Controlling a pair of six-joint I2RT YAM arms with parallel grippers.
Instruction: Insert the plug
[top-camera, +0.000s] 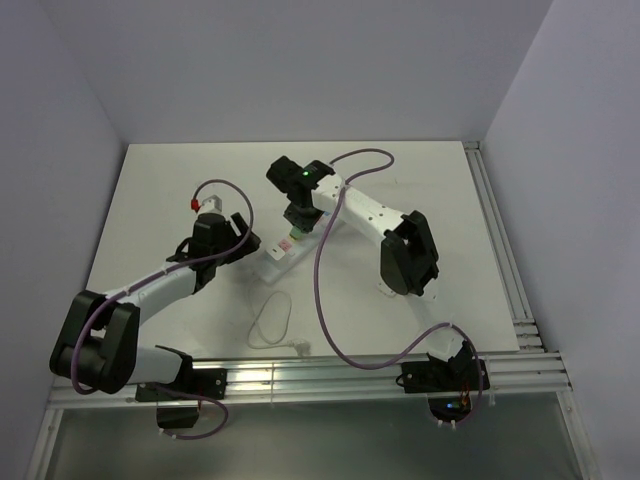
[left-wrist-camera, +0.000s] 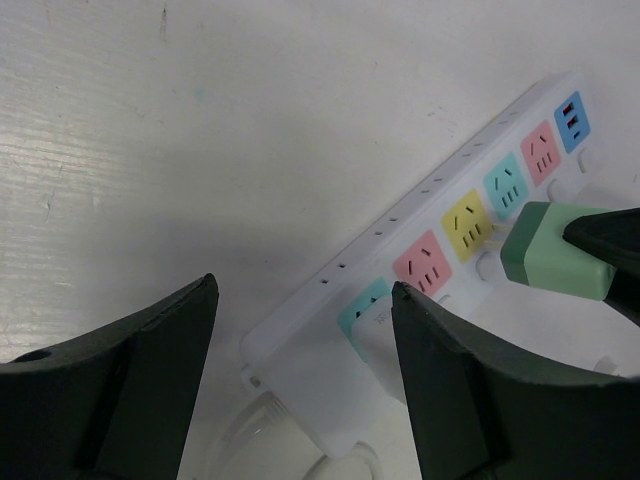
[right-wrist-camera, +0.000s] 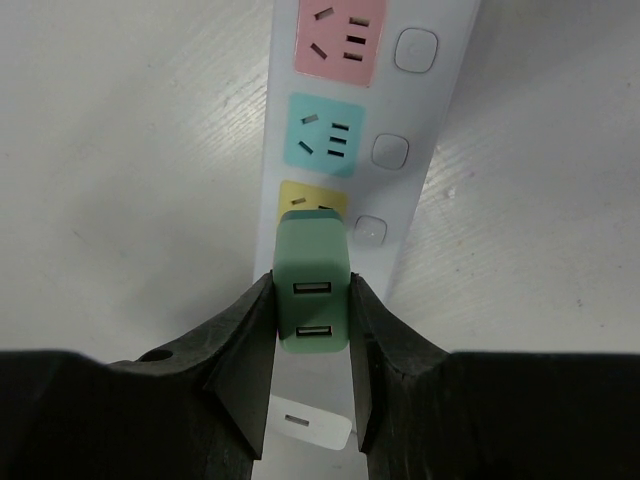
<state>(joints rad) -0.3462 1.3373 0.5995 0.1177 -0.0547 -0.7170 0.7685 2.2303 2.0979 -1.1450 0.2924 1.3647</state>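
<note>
A white power strip (top-camera: 272, 262) with pink, teal and yellow sockets lies mid-table; it also shows in the left wrist view (left-wrist-camera: 400, 230) and right wrist view (right-wrist-camera: 447, 100). My right gripper (right-wrist-camera: 312, 290) is shut on a green USB plug (right-wrist-camera: 313, 262) and holds it just above the yellow socket (right-wrist-camera: 300, 195); its prongs are hidden. The green plug also shows in the left wrist view (left-wrist-camera: 555, 252). A white charger (left-wrist-camera: 385, 340) sits in the end teal socket. My left gripper (left-wrist-camera: 303, 285) is open and empty over the strip's near end.
The strip's white cable (top-camera: 270, 322) loops on the table toward the front rail (top-camera: 300, 375). A purple arm cable (top-camera: 322, 290) arcs past the strip's right side. White walls close in the table at the left, back and right.
</note>
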